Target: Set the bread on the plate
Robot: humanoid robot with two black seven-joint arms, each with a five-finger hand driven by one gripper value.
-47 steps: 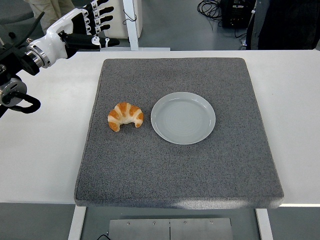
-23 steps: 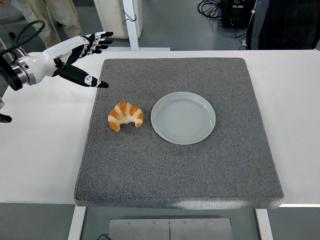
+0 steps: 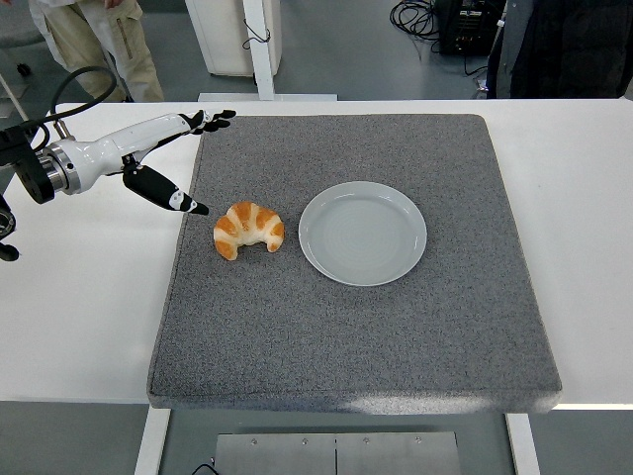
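Left robot hand [image 3: 158, 148] spread wide, empty, near croissant [image 3: 248, 230].

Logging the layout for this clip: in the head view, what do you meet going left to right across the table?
Left robot hand → croissant → plate, the last two on the grey mat.

Golden-brown croissant [image 3: 248, 230] with pale stripes, perhaps icing; pale grey plate [image 3: 363, 234].

We saw the left arm [image 3: 40, 168] cut off by the picture's 9 o'clock edge. At 12 o'clock the frame cropped a person's trouser legs [image 3: 94, 40] toward 11 and a dark garment [image 3: 564, 45] toward 1.
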